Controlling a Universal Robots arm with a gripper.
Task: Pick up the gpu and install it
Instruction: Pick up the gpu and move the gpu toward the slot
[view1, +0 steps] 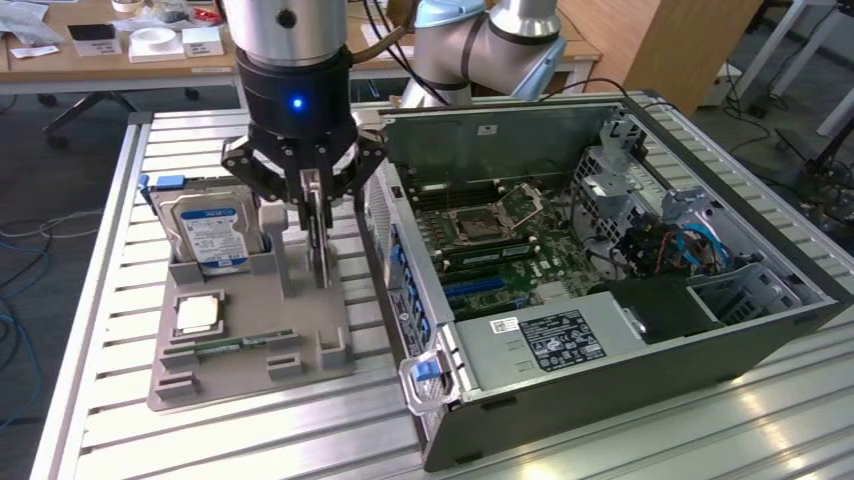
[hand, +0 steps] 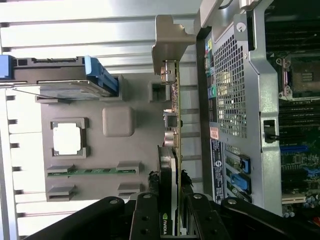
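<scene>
Black and thin, the flat gpu card with a silver metal bracket hangs edge-down above the grey plastic holder tray. The black gripper pinches its top edge. It looks light, stiff and easy to break, so its flat sides seem the safest hold.

**Exterior view.** Illumination is bright, even and indoor, and falls from overhead. Broad glare lies on the ribbed metal tabletop at the exterior view's right. The interior of the computer case is darker, with deep shadow beside the power supply. 1 blue indicator light glows on the arm.

**Wrist view.** The tabletop slats are overexposed to white, as is the processor in the grey holder. The fingers and the near end of the gpu render almost black.
</scene>
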